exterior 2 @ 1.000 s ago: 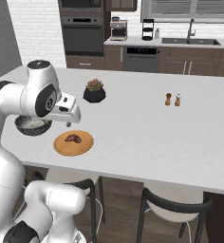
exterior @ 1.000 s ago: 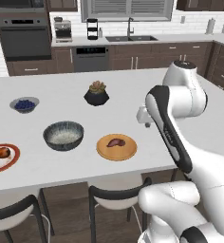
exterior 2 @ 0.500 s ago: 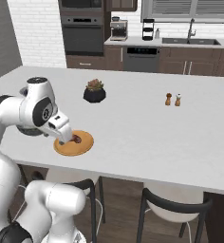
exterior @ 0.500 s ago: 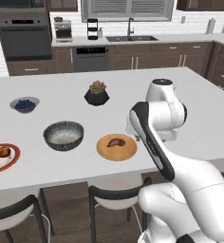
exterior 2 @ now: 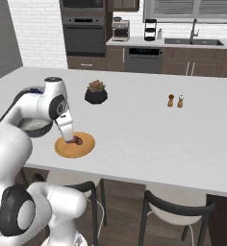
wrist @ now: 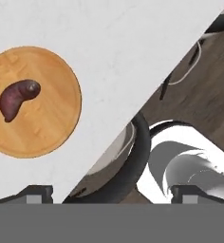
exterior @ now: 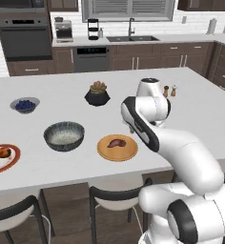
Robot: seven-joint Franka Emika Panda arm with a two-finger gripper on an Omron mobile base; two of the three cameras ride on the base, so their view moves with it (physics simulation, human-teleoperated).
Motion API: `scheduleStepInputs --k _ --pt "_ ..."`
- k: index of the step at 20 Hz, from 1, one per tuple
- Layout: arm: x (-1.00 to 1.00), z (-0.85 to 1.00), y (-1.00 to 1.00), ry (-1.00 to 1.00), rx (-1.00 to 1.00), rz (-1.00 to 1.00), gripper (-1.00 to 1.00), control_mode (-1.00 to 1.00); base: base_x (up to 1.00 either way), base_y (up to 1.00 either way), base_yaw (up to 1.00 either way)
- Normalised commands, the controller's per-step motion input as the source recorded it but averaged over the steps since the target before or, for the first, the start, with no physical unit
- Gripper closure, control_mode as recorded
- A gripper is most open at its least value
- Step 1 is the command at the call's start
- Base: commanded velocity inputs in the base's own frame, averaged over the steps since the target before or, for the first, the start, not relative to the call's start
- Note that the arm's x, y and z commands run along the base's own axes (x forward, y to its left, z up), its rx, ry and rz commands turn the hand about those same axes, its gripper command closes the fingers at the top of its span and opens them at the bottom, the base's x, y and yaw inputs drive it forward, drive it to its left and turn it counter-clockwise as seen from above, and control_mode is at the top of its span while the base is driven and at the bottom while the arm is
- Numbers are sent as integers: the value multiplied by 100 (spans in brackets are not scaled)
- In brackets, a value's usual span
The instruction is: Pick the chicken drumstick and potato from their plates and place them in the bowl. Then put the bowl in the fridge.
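While the potato (exterior: 116, 142) lies on the wooden plate (exterior: 117, 147) near the front of the counter (exterior: 195, 109), the left base view puts the bowl (exterior: 64, 135) just to its left and the chicken drumstick (exterior: 0, 153) on the red-rimmed plate (exterior: 5, 158) at the far left, so nothing is moved yet. In the right base view the gripper (exterior 2: 71, 138) hangs over that plate, apparently empty. In the hand view the fingertips (wrist: 34, 192) stand wide apart (released), the potato off toward the upper left. I judge the first pick is in hand; next the gripper must centre over the potato, then descend.
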Motion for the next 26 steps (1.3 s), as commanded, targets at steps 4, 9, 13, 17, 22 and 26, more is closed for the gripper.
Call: scheduleStepInputs --k 4,9,13,17,22,26 --pt "55 -49 1 -10 15 -40 -100 -100 0 0 0" --pt "31 -40 0 1 22 -8 -100 -100 0 0 0" --pt "25 -43 0 13 14 21 -100 -100 0 0 0" --pt "51 -59 19 5 5 14 -100 -100 0 0 0" --pt "85 -14 24 2 0 0 -100 -100 0 0 0" --pt "67 -4 17 0 3 0 -100 -100 0 0 0"
